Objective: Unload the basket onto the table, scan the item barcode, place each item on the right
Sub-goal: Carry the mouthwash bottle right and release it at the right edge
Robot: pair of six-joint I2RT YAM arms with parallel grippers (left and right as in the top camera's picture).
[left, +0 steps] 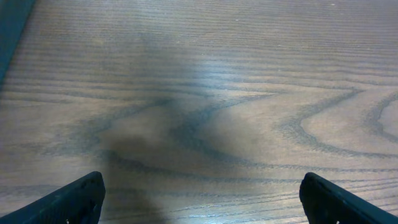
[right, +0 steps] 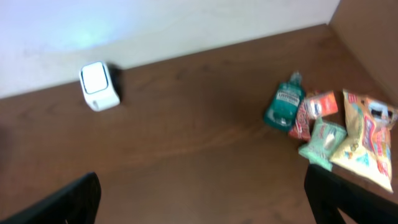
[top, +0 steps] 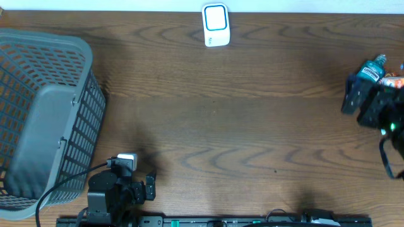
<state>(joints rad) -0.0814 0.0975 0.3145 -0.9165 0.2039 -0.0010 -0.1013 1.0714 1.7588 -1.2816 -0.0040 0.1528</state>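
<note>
L gripper (left: 202,200) wide open, empty, over table (left: 205,74) nr front edge. R gripper (right: 202,199) wide open, empty. At right edge: green bottle (right: 283,107), snack packs (right: 364,140). Scanner (top: 215,25) mid far edge.

Table (top: 240,126): basket (top: 85,120) stands at the left end. Scanner (top: 216,25) sits at the far edge, about centre. At the far right end a bottle (right: 283,102) lies with packets (right: 367,134) bunched against its right side. Left gripper (left: 202,202) is near the front edge, just right of the basket; right gripper (right: 202,199) is near the bottle.
</note>
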